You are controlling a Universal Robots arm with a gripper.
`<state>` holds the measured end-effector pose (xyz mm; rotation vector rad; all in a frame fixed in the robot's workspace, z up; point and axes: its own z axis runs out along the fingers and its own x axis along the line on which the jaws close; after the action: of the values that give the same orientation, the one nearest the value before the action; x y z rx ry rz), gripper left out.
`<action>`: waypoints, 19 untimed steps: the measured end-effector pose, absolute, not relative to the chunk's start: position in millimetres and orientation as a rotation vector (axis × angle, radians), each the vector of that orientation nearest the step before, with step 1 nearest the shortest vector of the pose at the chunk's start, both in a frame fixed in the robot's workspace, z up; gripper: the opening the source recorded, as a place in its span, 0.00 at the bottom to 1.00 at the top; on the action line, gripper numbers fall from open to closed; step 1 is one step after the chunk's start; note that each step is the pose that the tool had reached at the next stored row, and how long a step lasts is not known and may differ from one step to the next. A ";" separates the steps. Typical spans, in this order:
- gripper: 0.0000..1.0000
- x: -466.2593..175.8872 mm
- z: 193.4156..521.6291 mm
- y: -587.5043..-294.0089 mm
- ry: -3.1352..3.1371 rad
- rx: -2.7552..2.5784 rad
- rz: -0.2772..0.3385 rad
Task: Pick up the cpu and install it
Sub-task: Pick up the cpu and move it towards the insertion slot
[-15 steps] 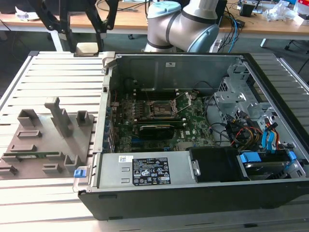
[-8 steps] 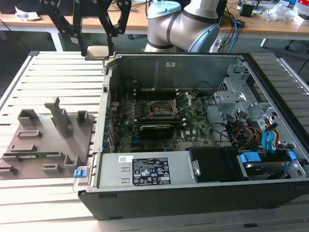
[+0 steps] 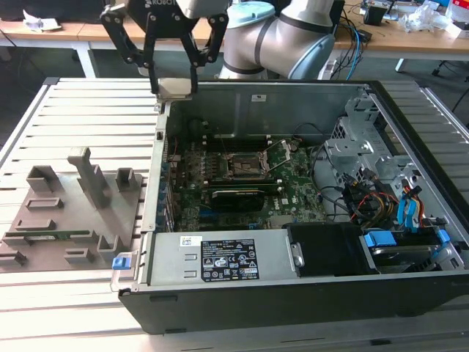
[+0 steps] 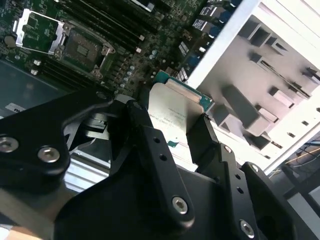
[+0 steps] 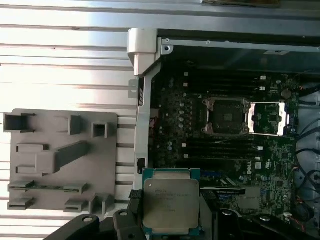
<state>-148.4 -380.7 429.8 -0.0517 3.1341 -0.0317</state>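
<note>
The cpu point(image 3: 176, 89) is a flat square chip with a silver-grey top. My gripper point(image 3: 174, 86) is shut on it, one finger on each side. It hangs high over the back corner of the open computer case point(image 3: 242, 99) on the exterior view's left, above the case wall. In both wrist views the cpu point(image 4: 172, 107) point(image 5: 171, 202) sits between the black fingers point(image 4: 136, 117). The dark motherboard socket point(image 3: 245, 167) point(image 5: 226, 116) point(image 4: 85, 47) lies open below, with its metal load plate point(image 5: 267, 119) flipped back beside it. The socket is apart from the cpu, further inside the case.
A grey plastic tray point(image 3: 66, 213) point(image 5: 60, 160) with slots and upright posts lies on the slatted table, on the exterior view's left of the case. Inside the case are a power supply point(image 3: 220, 257), a drive cage point(image 3: 366, 147) and cables. A wooden bench stands behind.
</note>
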 end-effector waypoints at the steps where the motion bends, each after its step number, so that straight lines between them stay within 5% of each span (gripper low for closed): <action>1: 0.55 -145.8 427.8 -379.8 3.134 -0.052 -0.032; 19: 0.55 -99.8 392.3 -360.1 3.135 -0.052 -0.030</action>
<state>-99.8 -360.1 392.3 -0.0517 3.1351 -0.0299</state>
